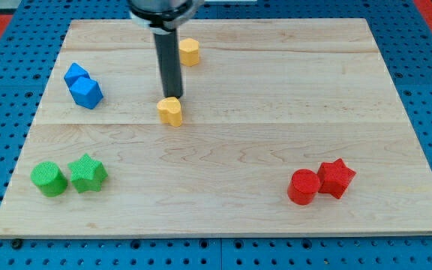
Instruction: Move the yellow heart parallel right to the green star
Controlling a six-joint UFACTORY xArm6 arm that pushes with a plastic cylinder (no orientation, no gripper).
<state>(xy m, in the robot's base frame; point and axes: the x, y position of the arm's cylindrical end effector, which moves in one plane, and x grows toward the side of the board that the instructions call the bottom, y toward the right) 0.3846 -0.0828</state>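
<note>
The yellow heart (171, 111) lies left of the board's middle. The green star (88, 173) lies at the view's lower left, with a green cylinder (49, 178) touching its left side. My rod comes down from the view's top, and my tip (174, 97) stands right at the heart's upper edge, touching it or nearly so. The heart is well above and to the right of the green star.
A second yellow block (190, 52) sits near the view's top, just right of the rod. Two blue blocks (83, 84) lie together at the upper left. A red cylinder (303, 187) and red star (337, 178) lie at the lower right. The wooden board (276, 127) rests on a blue pegboard.
</note>
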